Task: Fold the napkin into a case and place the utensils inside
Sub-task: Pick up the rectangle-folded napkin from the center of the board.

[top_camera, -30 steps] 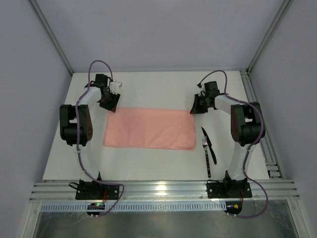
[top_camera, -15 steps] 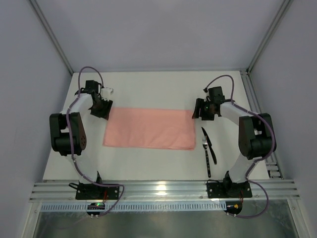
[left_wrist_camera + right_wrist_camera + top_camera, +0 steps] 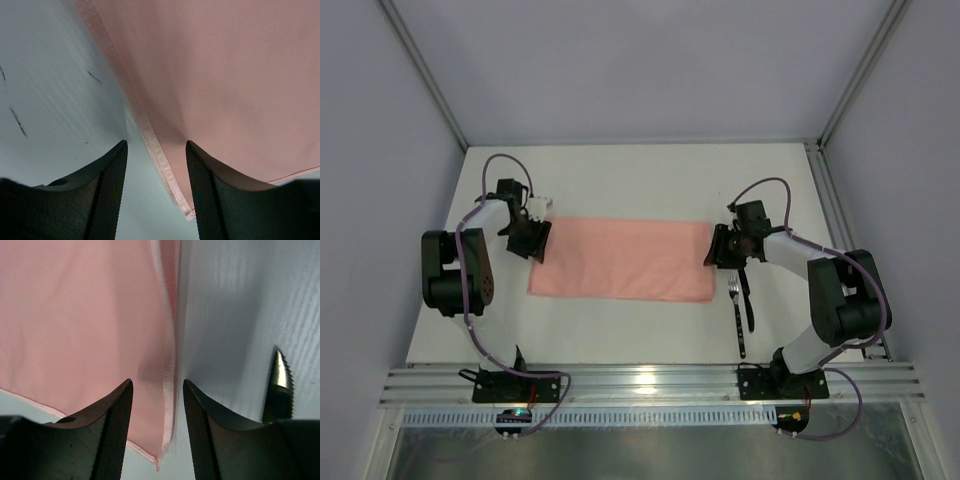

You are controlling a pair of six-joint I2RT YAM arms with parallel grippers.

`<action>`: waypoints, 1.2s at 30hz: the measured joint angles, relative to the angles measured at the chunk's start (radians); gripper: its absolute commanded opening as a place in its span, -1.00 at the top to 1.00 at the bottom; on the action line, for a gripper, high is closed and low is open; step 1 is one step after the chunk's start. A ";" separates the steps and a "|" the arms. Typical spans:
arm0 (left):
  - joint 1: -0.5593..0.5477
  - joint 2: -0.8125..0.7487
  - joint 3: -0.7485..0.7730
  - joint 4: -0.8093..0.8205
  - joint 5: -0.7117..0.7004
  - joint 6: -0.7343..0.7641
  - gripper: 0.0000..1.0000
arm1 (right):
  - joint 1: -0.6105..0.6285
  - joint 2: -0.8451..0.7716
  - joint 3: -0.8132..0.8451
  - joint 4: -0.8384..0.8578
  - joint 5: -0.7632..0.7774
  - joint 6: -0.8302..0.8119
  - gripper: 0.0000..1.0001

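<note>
White tabletop [image 3: 620, 180] boxed in by plain grey walls [image 3: 650, 70], and the napkin [image 3: 620, 260] lies flat dead centre as a long pink rectangle. Compared to a second ago, both arms have slid down off its far corners. The left gripper [image 3: 533, 247] now sits at the cloth's 9 o'clock edge and the right gripper [image 3: 717, 252] at 3 o'clock, each with jaws parted astride the hem, nothing pinched. Utensils [image 3: 739, 318] lie at about 4 o'clock.
</note>
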 measured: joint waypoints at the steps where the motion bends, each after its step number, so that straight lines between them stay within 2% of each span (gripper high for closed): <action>1: 0.000 0.000 -0.002 0.001 0.000 -0.003 -0.05 | 0.007 0.004 0.000 0.007 -0.011 0.006 0.02; 7: 0.000 0.000 -0.014 0.001 0.000 -0.006 -0.05 | 0.044 0.014 -0.026 0.078 -0.051 0.064 0.07; 10: 0.002 0.000 -0.015 0.001 0.000 -0.006 -0.05 | 0.045 0.001 -0.058 0.123 -0.053 0.097 0.17; 20: 0.019 -0.001 -0.019 0.008 0.007 -0.003 -0.04 | 0.045 0.009 -0.106 0.222 -0.058 0.175 0.67; 21: 0.020 -0.001 -0.019 0.008 0.008 -0.003 -0.04 | 0.045 0.013 -0.106 0.229 -0.061 0.182 0.74; 22: 0.021 -0.002 -0.019 0.008 0.010 -0.003 -0.04 | 0.045 0.018 -0.106 0.236 -0.062 0.187 0.90; 23: 0.023 -0.002 -0.020 0.008 0.012 -0.003 -0.04 | 0.047 0.022 -0.107 0.243 -0.062 0.190 0.93; 30: 0.068 -0.006 -0.020 -0.003 0.048 0.012 -0.04 | 0.053 0.015 -0.118 0.265 -0.053 0.208 0.92; 36: 0.100 -0.057 -0.020 -0.047 0.068 0.023 -0.04 | 0.060 -0.072 -0.114 0.090 0.043 0.166 0.93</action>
